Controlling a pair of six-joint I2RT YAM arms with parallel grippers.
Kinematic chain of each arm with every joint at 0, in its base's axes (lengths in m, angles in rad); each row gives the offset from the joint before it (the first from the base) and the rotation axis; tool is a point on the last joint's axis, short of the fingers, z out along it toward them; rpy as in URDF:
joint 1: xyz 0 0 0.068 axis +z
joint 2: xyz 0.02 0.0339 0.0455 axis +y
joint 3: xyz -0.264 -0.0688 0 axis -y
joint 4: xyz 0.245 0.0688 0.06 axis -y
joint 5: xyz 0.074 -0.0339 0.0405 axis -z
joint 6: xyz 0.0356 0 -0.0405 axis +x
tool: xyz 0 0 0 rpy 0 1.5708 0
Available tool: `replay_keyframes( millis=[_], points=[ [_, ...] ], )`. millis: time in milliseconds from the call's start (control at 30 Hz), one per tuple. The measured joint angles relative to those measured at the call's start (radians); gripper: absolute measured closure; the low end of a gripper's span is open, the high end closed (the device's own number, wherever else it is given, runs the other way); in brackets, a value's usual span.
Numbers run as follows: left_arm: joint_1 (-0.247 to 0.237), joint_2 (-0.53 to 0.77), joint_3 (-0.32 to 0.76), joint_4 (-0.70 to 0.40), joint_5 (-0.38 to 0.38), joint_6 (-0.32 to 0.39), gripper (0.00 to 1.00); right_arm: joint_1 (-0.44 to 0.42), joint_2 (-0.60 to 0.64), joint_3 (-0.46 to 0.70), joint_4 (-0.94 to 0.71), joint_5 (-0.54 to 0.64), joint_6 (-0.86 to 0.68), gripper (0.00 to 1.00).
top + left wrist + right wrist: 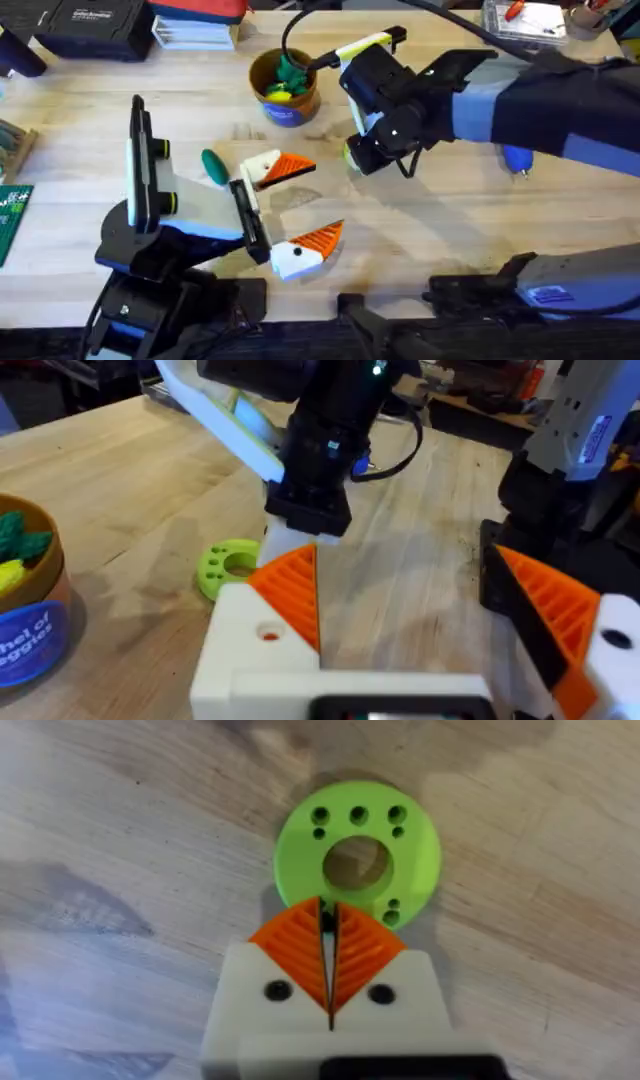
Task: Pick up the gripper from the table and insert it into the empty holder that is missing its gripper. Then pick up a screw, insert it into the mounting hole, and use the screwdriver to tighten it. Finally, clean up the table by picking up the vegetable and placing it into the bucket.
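Dark-green smooth oblong vegetable (214,165) lying on wooden bench (440,240) beside left end effector (297,213), fingers spread wide, brown-orange bucket (285,90) behind, right end effector (329,965) pressed together over bright green ring disc (358,855)

My bucket (290,108) is standing upright toward the 12 o'clock edge of the tabletop (420,250). It is a small round brown-orange tub wearing a blue label band, and it is already holding green and yellow toy pieces (290,72). In the left wrist view the bucket (30,630) is showing white lettering on that band.

My vegetable (214,166), dark green, smooth and oblong, is lying flat on the wood at about 7 o'clock from the bucket, near it but apart, its long axis running from 11 to 5.

My screwdriver (517,158) is lying well apart at 4 o'clock from the bucket. Only a blue end is showing, possibly with the bit pointing toward 6.
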Motion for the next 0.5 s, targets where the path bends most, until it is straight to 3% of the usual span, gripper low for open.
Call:
replay_keyframes(
  millis=[300,500],
  points=[
    [0.0,0.0,0.0,0.0,0.0,0.0,0.015,0.0,-0.001,0.036,-0.09,-0.002,-0.012,0.994],
    [0.0,0.0,0.0,0.0,0.0,0.0,0.015,0.0,-0.045,0.153,-0.152,-0.004,-0.048,0.994]
  ],
)
